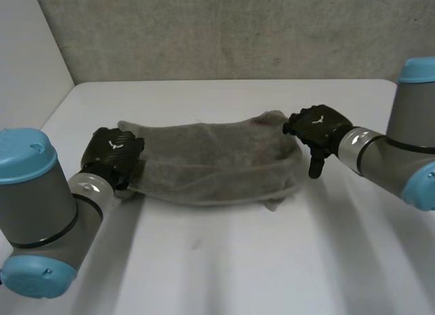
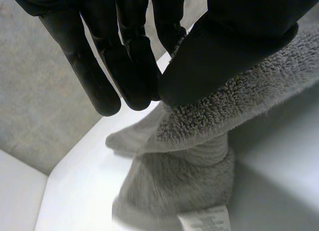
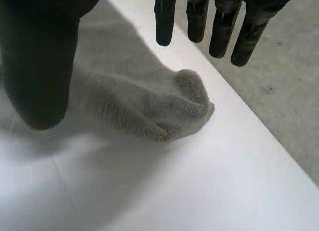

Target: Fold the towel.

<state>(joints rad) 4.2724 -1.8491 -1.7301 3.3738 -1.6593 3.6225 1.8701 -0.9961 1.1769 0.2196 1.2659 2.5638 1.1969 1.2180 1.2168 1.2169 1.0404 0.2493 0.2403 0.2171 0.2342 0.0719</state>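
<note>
A grey towel (image 1: 211, 162) lies in a long folded band across the middle of the white table (image 1: 224, 260). My left hand (image 1: 114, 154) is at the towel's left end. In the left wrist view its thumb (image 2: 224, 46) presses the towel's edge (image 2: 209, 121) against the fingers (image 2: 124, 61), and the cloth hangs down from that pinch. My right hand (image 1: 315, 133) is at the towel's right end. In the right wrist view its fingers (image 3: 199, 16) are straight and spread away from the thumb (image 3: 40, 66), and the rounded towel corner (image 3: 164, 109) lies loose on the table beneath them.
A grey carpeted wall (image 1: 224, 29) rises behind the table's far edge, and a white wall (image 1: 27, 50) stands at the left. A white label (image 2: 204, 221) shows on the towel's lower layer. Bare table spreads in front of the towel.
</note>
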